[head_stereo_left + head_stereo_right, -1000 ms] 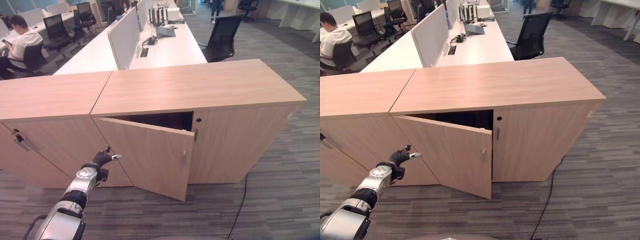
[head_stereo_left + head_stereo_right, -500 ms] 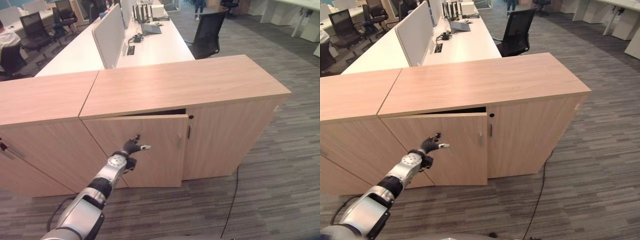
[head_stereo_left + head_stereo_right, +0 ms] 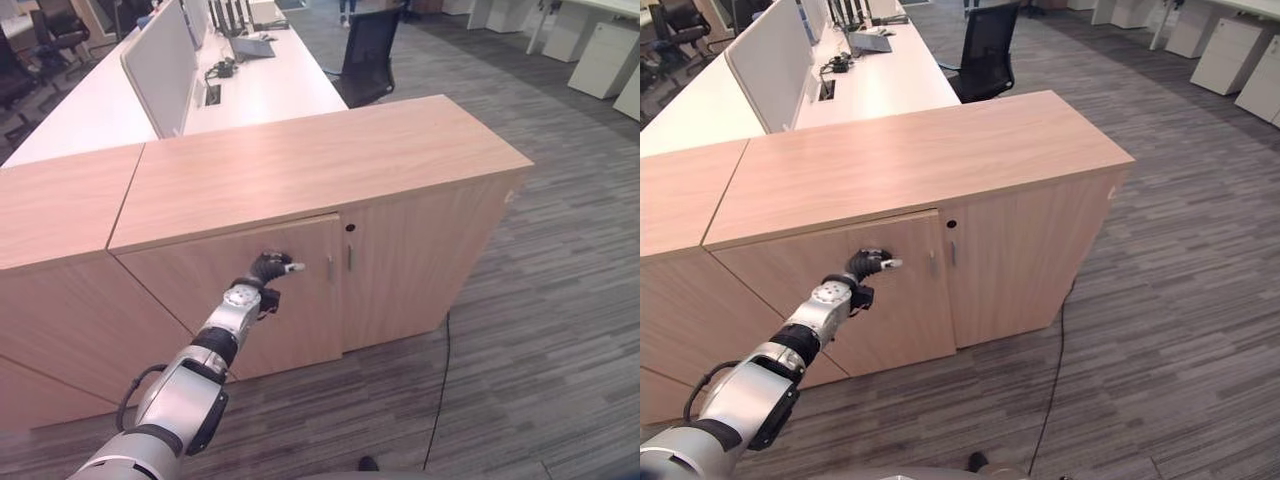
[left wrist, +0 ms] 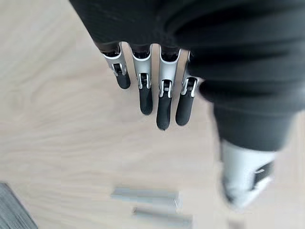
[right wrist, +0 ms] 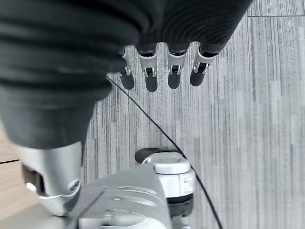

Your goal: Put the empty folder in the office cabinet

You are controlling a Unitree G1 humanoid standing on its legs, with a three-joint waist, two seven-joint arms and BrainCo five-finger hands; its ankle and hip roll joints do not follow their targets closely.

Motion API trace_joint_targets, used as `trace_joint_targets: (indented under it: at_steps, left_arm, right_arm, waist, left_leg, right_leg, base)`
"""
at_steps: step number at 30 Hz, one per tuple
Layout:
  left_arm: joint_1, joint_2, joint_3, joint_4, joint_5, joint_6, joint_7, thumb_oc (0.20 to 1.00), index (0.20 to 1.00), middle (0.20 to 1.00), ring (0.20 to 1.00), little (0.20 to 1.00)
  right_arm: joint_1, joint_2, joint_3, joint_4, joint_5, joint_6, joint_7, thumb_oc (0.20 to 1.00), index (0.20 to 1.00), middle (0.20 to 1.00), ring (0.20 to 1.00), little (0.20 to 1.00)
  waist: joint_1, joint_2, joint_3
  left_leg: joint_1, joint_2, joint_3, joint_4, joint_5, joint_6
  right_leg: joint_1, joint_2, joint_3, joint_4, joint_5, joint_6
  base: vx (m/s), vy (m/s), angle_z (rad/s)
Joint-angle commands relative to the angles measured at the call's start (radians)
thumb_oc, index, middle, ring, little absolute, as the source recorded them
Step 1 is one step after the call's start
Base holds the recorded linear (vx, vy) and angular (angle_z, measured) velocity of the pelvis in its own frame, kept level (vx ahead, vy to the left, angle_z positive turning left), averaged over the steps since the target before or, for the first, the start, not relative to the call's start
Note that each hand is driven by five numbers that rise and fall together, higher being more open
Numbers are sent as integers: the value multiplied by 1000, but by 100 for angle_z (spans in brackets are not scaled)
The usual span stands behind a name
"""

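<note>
The office cabinet (image 3: 330, 180) looks nearly shut now: the left door (image 3: 240, 300) still stands slightly proud of the right door (image 3: 420, 250), with the two slim metal handles (image 3: 338, 262) side by side at the seam and a small dark keyhole (image 3: 350, 227) just above them. No folder can be seen on the cabinet top, on the carpet (image 3: 540, 330) in front, or in either hand, so I'd judge it is already inside, behind the doors, though the pictures cannot confirm that. If so, the job is as good as finished, and all that is left is to push the left door fully shut and draw the arm away.

The left hand (image 3: 270, 268) is stretched out against the face of the left door, near the handles but short of them. In the left wrist view its fingers (image 4: 163, 100) are straight and held together, pointing at the wood, grasping nothing; the handles (image 4: 145, 194) lie just beyond the fingertips. Whether the tips actually touch the door I cannot tell.

The right hand (image 5: 162, 71) hangs over the carpet, well apart from the cabinet, fingers relaxed and empty.
</note>
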Motion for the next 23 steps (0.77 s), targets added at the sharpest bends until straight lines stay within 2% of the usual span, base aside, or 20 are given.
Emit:
trace_joint_targets:
  at_steps: [1, 5, 6, 8, 10, 14, 23]
  left_arm:
    - [-25, 19, 36, 88, -62, -21, -5, 1000, 1000, 1000, 1000, 1000]
    - [136, 15, 24, 59, 118, -40, 12, 1000, 1000, 1000, 1000, 1000]
    - [137, 15, 24, 58, 118, -40, 12, 1000, 1000, 1000, 1000, 1000]
    - [223, 11, 19, 23, 213, -65, 50, 1000, 1000, 1000, 1000, 1000]
    - [340, -14, 16, 44, 279, -61, 57, 1000, 1000, 1000, 1000, 1000]
    - [503, -24, 70, 123, 274, -46, 7, 1000, 1000, 1000, 1000, 1000]
    - [641, -41, 151, 220, 317, -17, 1, 1000, 1000, 1000, 1000, 1000]
  right_arm:
    - [11, 34, 29, 73, 8, 9, 10, 1000, 1000, 1000, 1000, 1000]
    - [18, 47, 40, 71, -3, 2, 7, 1000, 1000, 1000, 1000, 1000]
    - [18, 48, 40, 71, -3, 2, 7, 1000, 1000, 1000, 1000, 1000]
    - [10, 53, 49, 64, -7, -5, -3, 1000, 1000, 1000, 1000, 1000]
    - [-8, 50, 56, 51, -10, -17, -20, 1000, 1000, 1000, 1000, 1000]
    - [-56, 38, 44, 44, -5, -23, -26, 1000, 1000, 1000, 1000, 1000]
    - [-53, 40, 35, 33, 0, -27, -22, 1000, 1000, 1000, 1000, 1000]
  waist:
    - [12, -47, -62]
    - [39, -64, -58]
    - [38, -64, -58]
    - [53, -76, -53]
    - [73, -89, -49]
    - [107, -98, -50]
    - [145, -109, -42]
  left_leg:
    - [-32, -44, -27, 2, -55, 17]
    - [-39, -45, -62, 2, -49, 11]
    - [-39, -45, -63, 2, -48, 11]
    - [-42, -47, -80, 2, -46, 9]
    - [-44, -48, -96, 2, -46, 7]
    - [-46, -50, -121, 2, -45, 7]
    - [-56, -55, -166, 2, -38, 8]
  right_leg:
    - [24, -68, -46, -26, -15, 101]
    - [37, -67, -72, -26, -28, 89]
    - [37, -67, -73, -26, -28, 89]
    - [42, -68, -85, -26, -32, 85]
    - [48, -67, -100, -26, -37, 82]
    - [57, -65, -117, -26, -46, 76]
    - [61, -65, -149, -26, -54, 68]
  base:
    - [11, -20, 9]
    - [18, -22, 16]
    - [11, -20, 19]
    - [2, -27, 14]
    - [1, -40, 15]
    - [8, -17, 18]
    - [-6, -7, 21]
